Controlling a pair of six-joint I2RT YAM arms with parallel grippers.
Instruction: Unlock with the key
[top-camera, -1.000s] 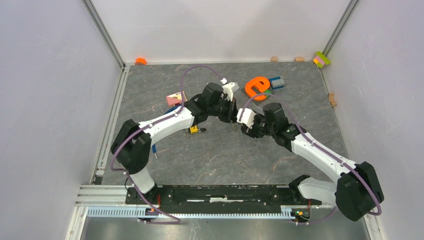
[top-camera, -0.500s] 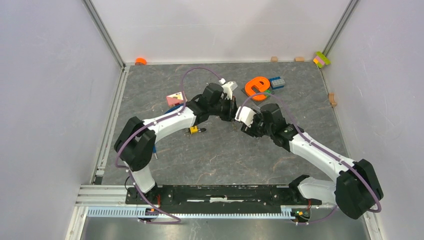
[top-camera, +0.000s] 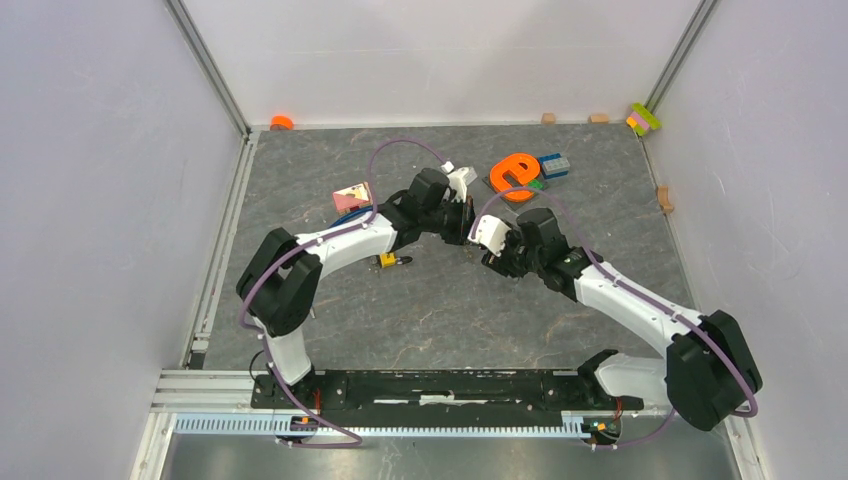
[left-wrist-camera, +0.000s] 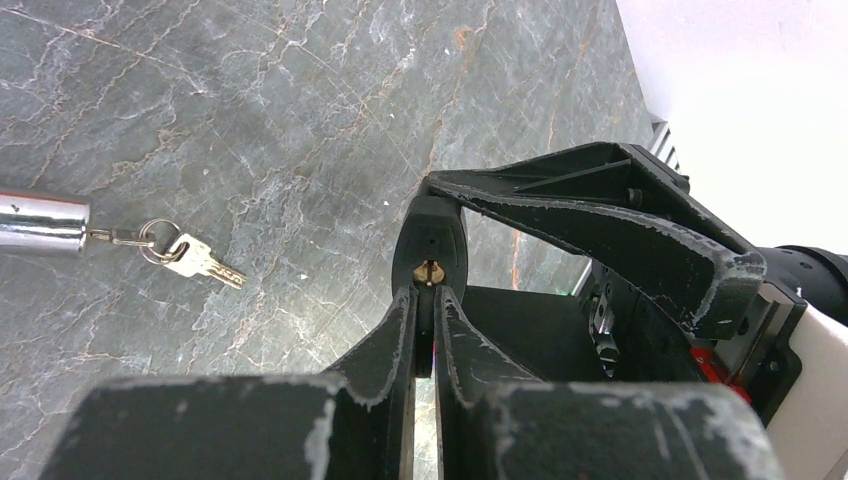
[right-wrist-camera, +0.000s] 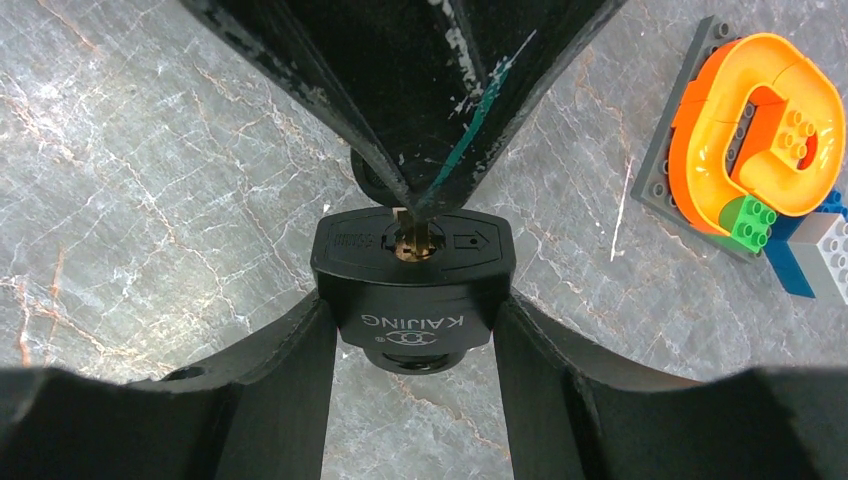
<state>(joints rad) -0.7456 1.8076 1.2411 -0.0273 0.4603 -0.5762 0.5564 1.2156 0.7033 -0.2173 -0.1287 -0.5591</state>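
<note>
My right gripper (top-camera: 492, 247) is shut on a black padlock (right-wrist-camera: 413, 300) marked KAIJING, its fingers (right-wrist-camera: 270, 390) clamping the body on both sides. The brass keyhole (right-wrist-camera: 410, 243) faces my left gripper. My left gripper (left-wrist-camera: 425, 297) is shut on the black head of the key (left-wrist-camera: 426, 335), whose tip sits in the padlock's keyhole (left-wrist-camera: 430, 270). The padlock (left-wrist-camera: 437, 235) is held above the table between the two grippers, which meet at the table's middle (top-camera: 474, 235). The shackle is hidden.
Spare keys on a ring (left-wrist-camera: 190, 258) lie beside a chrome cylinder (left-wrist-camera: 40, 222) on the grey table. An orange and grey brick build (top-camera: 518, 172) stands behind the grippers, and a pink block (top-camera: 349, 197) is to the left. Small blocks line the far wall.
Both grippers stay joined at the padlock. The left arm's elbow has swung to the right, and the right wrist has shifted slightly left.
</note>
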